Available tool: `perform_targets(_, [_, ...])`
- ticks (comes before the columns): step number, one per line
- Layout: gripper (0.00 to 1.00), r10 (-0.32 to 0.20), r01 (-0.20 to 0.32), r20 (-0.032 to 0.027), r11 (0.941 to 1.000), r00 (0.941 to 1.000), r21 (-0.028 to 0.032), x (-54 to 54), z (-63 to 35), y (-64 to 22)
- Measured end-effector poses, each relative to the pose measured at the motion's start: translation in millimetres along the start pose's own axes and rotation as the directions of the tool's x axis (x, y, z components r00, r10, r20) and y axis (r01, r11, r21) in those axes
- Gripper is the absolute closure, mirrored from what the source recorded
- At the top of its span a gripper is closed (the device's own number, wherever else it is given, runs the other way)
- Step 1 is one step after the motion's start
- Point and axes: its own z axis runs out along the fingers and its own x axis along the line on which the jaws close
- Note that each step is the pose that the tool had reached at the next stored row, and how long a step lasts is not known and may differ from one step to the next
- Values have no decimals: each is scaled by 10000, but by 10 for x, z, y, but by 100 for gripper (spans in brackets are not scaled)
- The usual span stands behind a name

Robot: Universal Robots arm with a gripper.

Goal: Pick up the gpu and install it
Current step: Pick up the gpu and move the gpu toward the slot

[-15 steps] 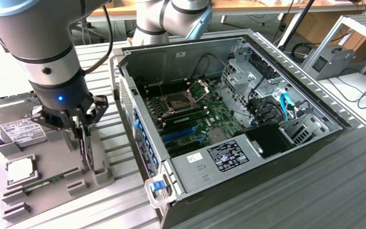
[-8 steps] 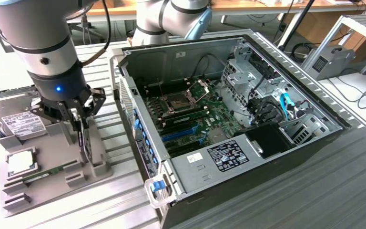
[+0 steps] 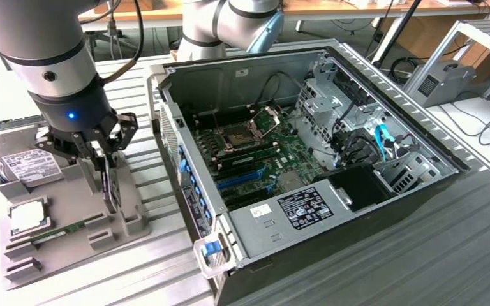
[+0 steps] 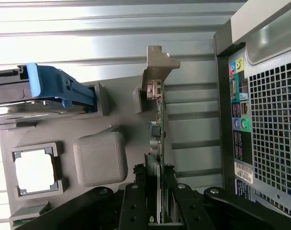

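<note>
Pinching the graphics card (image 4: 156, 120) edge-on in the pincer (image 4: 156, 184), card standing upright at its slot in the grey tray (image 3: 130, 223) beside the computer case (image 3: 228, 223). Likely needing a square, firm hold, keeping the card vertical and its bracket from snagging.

One gpu (image 4: 156, 120) in the gripper (image 4: 156, 176); near it, one hard drive (image 3: 28, 167), one processor (image 3: 28, 217), one memory stick (image 3: 58, 233), one computer case (image 3: 296, 261).
</note>
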Motion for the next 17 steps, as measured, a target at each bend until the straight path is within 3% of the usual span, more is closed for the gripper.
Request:
perform_targets(10, [74,-44,44,129,10000,9999,-6,24,-11,-61])
perform_targets(15, [74,-220,221,370,9998,9991,-2,69,-112,-62])
perform_targets(17, [74,-291,292,438,9996,9986,-9,96,-146,-62])
